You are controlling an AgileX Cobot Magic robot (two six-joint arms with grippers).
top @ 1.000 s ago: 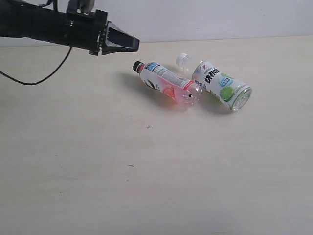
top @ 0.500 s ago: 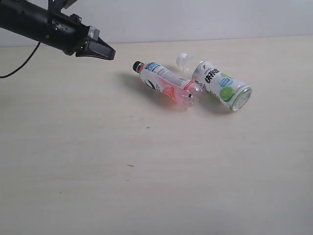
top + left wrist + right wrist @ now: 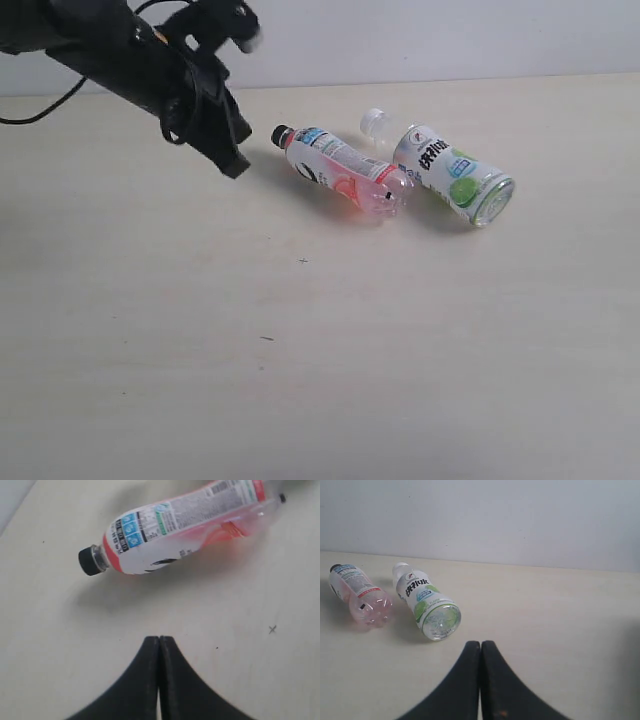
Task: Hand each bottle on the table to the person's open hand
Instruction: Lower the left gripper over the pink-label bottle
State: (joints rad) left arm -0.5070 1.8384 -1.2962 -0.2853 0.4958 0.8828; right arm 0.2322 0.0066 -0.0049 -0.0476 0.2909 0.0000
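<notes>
Noted my left gripper (image 3: pixel 159 640) pressed fully closed and empty, at 9 o'clock of the black-capped pink-labelled clear plastic bottle (image 3: pixel 340 180) lying on the pale beige table (image 3: pixel 300 360). The white-capped lime-labelled clear plastic bottle (image 3: pixel 452 176) lay at its 3 o'clock. My right gripper (image 3: pixel 480 644) was likewise closed and empty.

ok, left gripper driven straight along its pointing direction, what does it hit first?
Probably the pink bottle, on its label near the black cap. The left gripper, fingers shut, angles downward, so it may touch the table first.
</notes>
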